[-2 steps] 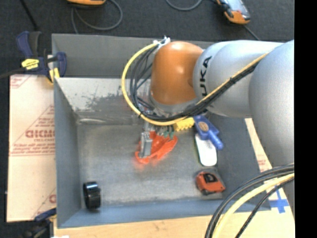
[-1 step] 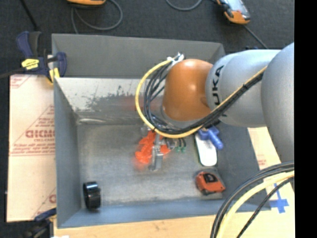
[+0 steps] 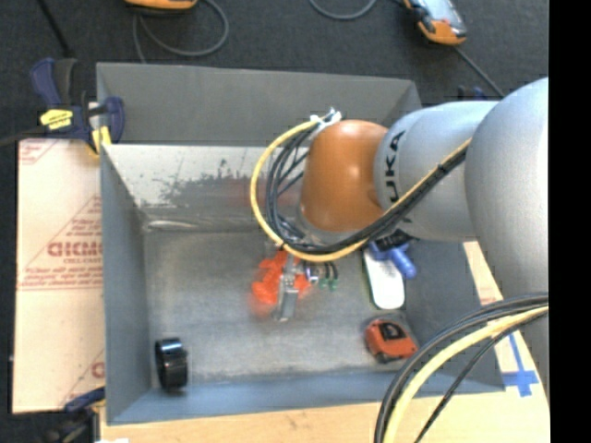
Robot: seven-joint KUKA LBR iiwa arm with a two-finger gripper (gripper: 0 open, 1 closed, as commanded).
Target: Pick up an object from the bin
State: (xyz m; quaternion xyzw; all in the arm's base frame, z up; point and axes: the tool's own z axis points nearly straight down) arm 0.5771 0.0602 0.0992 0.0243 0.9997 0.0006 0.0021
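Note:
My gripper (image 3: pixel 288 301) reaches down into the middle of the bin from under the orange wrist cover. Its metal fingers stand right against an orange thing (image 3: pixel 269 281) that lies on the bin floor just to their left, touching or overlapping it. Whether the orange thing is between the fingers I cannot tell. A small green piece (image 3: pixel 330 281) shows just right of the gripper. A white oblong thing (image 3: pixel 385 283) with a blue part (image 3: pixel 401 262) lies further right.
A small orange and black tape measure (image 3: pixel 389 338) lies near the bin's front right. A black cylinder (image 3: pixel 171 363) stands in the front left corner. The arm and its cables cover the bin's right side.

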